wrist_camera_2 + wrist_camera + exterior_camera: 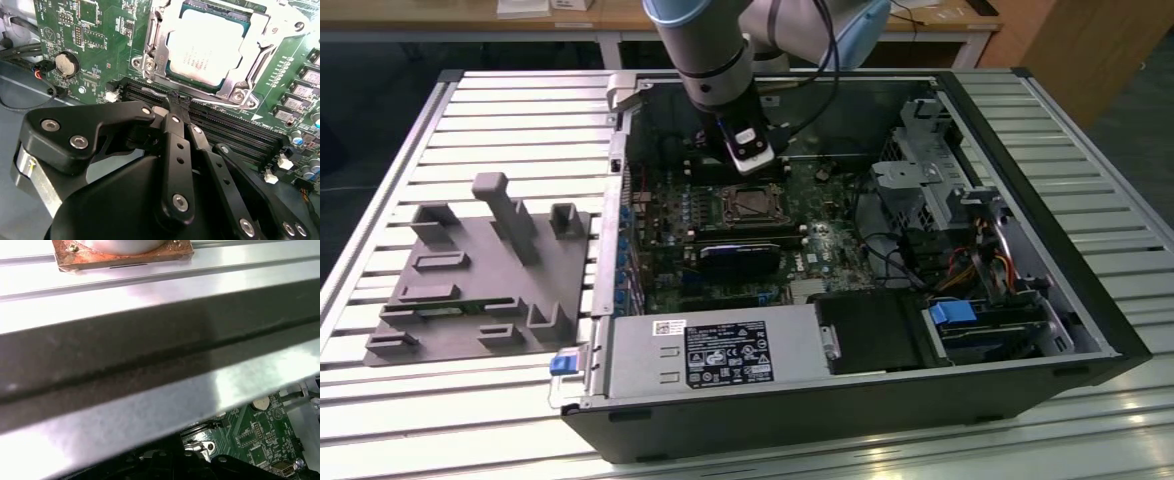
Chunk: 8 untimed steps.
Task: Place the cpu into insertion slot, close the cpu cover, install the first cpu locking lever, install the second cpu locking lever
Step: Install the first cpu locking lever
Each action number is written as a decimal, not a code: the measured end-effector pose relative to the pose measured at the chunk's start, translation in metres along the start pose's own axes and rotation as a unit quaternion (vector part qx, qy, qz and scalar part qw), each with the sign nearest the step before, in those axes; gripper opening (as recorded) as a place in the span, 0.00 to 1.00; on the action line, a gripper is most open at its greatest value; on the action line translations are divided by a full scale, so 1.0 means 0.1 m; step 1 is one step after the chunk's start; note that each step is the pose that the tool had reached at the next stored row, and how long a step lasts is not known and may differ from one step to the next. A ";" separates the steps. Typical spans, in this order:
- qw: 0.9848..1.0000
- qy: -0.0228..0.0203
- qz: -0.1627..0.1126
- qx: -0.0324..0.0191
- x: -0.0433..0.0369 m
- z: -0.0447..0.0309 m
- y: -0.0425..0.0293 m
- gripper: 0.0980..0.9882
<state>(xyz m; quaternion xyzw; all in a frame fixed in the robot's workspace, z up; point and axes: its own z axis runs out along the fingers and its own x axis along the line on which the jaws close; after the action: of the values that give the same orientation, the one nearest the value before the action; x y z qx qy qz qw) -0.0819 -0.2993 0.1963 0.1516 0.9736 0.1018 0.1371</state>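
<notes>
The cpu [207,42], pale silver-grey, lies seated in the insertion slot [750,203] on the green board. The cpu cover [156,47], a silvery frame with a square window, lies flat around it. A thin wire locking lever [220,102] runs along the socket's edge beside the black memory slots [235,130]. My gripper [177,102] is shut, its black fingertips pressed together right at that lever by the socket's corner; whether they touch it I cannot tell. In the exterior view my gripper [750,165] hangs inside the open computer case just behind the socket.
A grey fixture block [480,270] stands on the slatted table at the exterior view's left. The case holds a power supply [714,350], a drive cage [921,170] and cables. A coin battery [66,63] sits near the socket. The case's metal wall [150,405] is close to the wrist.
</notes>
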 end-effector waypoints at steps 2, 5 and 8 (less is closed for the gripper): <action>1.000 -0.001 0.001 0.003 -0.003 0.004 0.008 0.00; 1.000 -0.003 0.004 0.008 -0.010 0.009 0.012 0.00; 1.000 -0.005 0.007 0.011 -0.012 0.016 0.012 0.00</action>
<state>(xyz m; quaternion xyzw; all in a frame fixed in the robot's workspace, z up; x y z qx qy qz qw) -0.0800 -0.2983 0.1954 0.1608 0.9728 0.0912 0.1397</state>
